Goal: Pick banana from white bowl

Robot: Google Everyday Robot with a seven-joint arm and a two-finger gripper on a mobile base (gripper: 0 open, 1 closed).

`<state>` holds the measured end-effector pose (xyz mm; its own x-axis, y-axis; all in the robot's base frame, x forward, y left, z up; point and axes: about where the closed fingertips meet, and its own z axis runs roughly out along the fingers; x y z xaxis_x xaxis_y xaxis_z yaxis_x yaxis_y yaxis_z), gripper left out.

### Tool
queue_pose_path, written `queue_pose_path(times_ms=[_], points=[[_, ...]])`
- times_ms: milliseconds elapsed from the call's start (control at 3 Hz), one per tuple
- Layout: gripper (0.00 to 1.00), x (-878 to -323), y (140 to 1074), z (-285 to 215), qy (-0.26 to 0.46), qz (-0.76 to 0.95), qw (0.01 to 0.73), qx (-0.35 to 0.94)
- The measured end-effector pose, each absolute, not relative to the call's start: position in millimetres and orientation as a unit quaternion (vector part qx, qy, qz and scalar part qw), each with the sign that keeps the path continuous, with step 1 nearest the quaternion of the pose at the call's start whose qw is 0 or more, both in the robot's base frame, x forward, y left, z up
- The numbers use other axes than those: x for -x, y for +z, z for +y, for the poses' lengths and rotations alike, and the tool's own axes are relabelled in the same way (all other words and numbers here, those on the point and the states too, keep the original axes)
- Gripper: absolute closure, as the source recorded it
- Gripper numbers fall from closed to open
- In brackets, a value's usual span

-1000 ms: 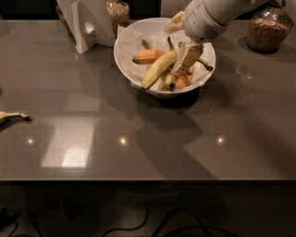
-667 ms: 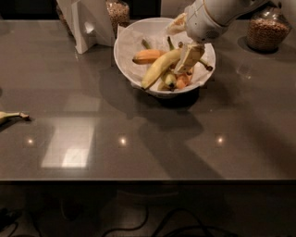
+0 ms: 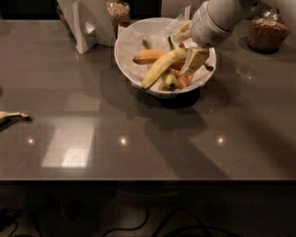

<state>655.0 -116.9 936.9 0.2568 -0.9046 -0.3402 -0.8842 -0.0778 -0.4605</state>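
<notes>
The white bowl, lined with crumpled white paper, stands at the back middle of the dark table. The long pale yellow-green banana lies slanted in it, lower end at the bowl's front left, upper end toward the right. A shorter orange banana lies behind it and a small stubby banana in front. My gripper reaches down from the upper right on a white arm into the bowl's right side, right at the long banana's upper end, hiding that end.
White boxy angular objects stand back left of the bowl. A jar of grains is behind them and another jar is at the back right. A stray banana lies at the table's left edge.
The gripper has shifted only slightly, down and to the right, at the banana's upper end. The banana and bowl have not visibly moved.
</notes>
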Motion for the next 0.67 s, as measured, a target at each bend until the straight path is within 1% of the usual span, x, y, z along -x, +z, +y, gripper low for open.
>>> queue_pose_path(times_ms=[333,667], points=[[0.37,-655.1,936.8,-116.9,-0.017,0.61,0.3,0.734],[0.46,-661.2,935.1,-116.9,-0.014,0.616,0.301,0.728]])
